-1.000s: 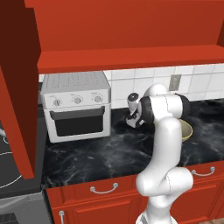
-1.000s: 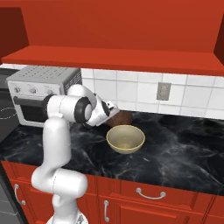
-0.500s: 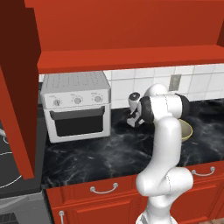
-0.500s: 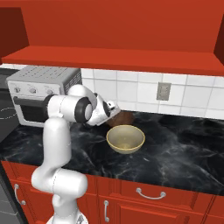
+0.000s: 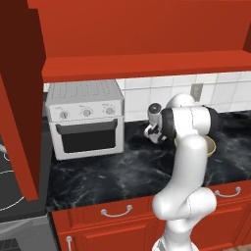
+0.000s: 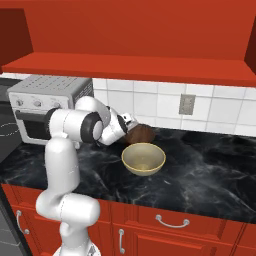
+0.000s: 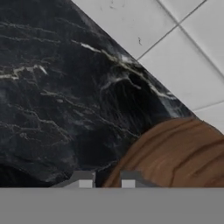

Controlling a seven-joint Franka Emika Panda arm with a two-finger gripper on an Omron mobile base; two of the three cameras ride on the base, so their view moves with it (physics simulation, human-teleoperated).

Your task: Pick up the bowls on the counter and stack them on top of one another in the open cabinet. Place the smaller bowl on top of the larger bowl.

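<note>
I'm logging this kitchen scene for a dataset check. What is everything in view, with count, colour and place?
Dark brown bowl: one, on the counter by the tiled wall, at the tool.
Tan bowl: one, pale yellowish, on the counter in front of the brown one.
Toaster oven: one, white, on the counter to the left.
Counter: one, black marble with white veins.
Cabinet: one, red, open, above the counter.
Drawers: red, silver handles, below the counter.
Wall outlet: one, grey, on the tiles.
Tool: one, fingers close together at the brown bowl's rim.

Glossy black marble counter [image 6: 210, 175], tan bowl [image 6: 143, 159] near its middle; brown bowl [image 6: 139, 134] behind, white toaster oven [image 5: 86, 117] left
</note>
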